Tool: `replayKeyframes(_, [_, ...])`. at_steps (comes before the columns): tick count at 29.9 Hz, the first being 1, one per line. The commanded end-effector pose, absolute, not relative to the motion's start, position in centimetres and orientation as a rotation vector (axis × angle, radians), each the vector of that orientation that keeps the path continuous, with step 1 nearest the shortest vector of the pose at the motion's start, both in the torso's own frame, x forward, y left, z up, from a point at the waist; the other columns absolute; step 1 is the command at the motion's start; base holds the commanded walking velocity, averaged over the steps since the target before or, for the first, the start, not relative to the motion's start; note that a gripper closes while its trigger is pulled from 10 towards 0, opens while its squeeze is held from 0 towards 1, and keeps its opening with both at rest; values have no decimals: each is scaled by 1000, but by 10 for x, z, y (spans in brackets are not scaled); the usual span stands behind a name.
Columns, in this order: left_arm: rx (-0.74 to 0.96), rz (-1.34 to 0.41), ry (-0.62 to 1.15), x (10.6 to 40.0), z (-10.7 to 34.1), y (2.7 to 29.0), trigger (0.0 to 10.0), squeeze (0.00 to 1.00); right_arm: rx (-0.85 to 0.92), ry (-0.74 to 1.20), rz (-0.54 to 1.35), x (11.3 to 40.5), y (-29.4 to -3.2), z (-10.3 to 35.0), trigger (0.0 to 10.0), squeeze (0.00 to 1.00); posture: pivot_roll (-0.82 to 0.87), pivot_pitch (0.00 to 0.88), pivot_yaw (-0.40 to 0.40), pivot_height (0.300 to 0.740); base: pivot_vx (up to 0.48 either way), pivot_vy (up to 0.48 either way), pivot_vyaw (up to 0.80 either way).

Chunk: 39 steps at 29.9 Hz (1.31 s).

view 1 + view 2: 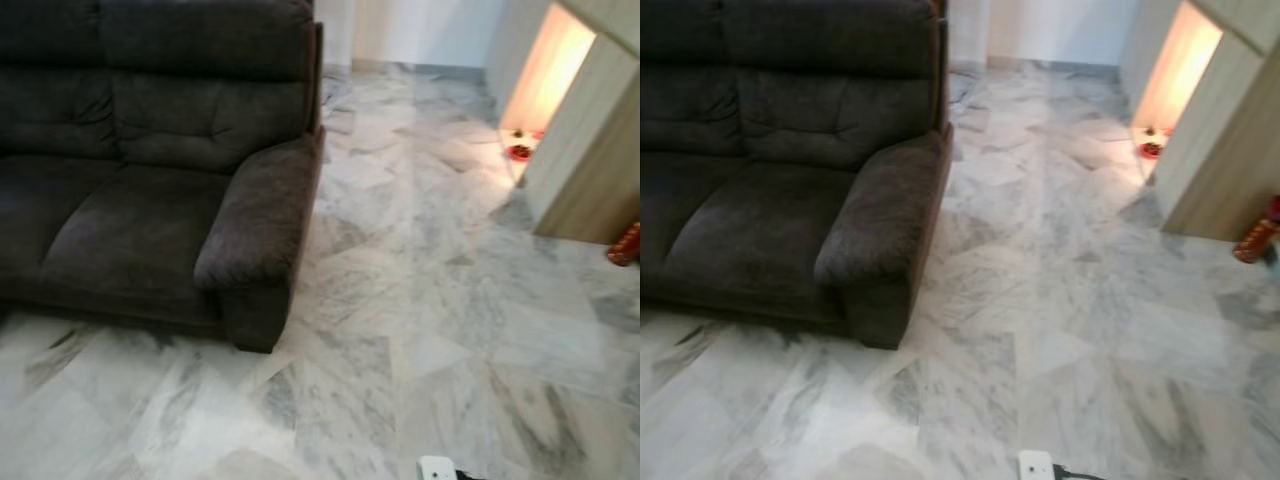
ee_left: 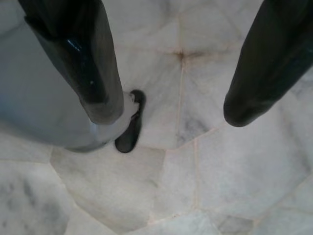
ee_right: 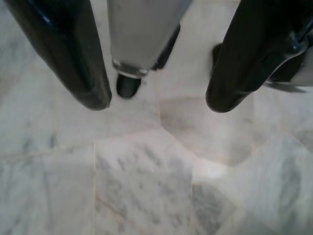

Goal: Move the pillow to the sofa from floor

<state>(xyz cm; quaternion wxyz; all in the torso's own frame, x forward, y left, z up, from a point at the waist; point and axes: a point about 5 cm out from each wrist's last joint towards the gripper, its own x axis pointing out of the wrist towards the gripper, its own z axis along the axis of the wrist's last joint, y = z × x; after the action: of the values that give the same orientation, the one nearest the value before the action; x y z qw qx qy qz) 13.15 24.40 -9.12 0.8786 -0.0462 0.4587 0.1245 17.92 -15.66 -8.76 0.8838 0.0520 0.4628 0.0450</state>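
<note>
A dark brown fabric sofa (image 1: 150,170) stands at the left on the pale marble floor (image 1: 430,330), its near armrest (image 1: 265,205) toward the middle of the picture and its seat cushions bare. My left gripper (image 2: 171,115) hangs open over bare marble tiles, nothing between its black fingers (image 2: 93,73). My right gripper (image 3: 157,103) is open too, above the floor and holding nothing. Both arms are moving beside my legs.
A light wooden cabinet (image 1: 590,150) stands at the right with a lit niche (image 1: 545,70) and a small red thing (image 1: 519,152) at its foot. Another red object (image 1: 624,244) lies at the right edge. A white device (image 1: 436,469) sits near my feet (image 2: 131,127).
</note>
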Motion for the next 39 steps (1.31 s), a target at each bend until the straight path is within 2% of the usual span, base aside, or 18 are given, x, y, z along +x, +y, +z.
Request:
replayKeyframes(1, [-105, 280, 985, 122, -94, 247, 10000, 0, 125, 966, 105, 179, -149, -88, 10000, 0, 100, 125, -35, 740, 0, 307, 0])
replayKeyframes(11, [-110, 282, 980, 121, -94, 247, 10000, 0, 123, 969, 106, 178, -149, -88, 10000, 0, 96, 121, -37, 740, 0, 360, 0])
replayKeyframes(39, [-110, 281, 980, 121, -94, 247, 10000, 0, 134, 965, 114, 178, -148, -88, 10000, 0, 103, 101, -31, 740, 0, 472, 0])
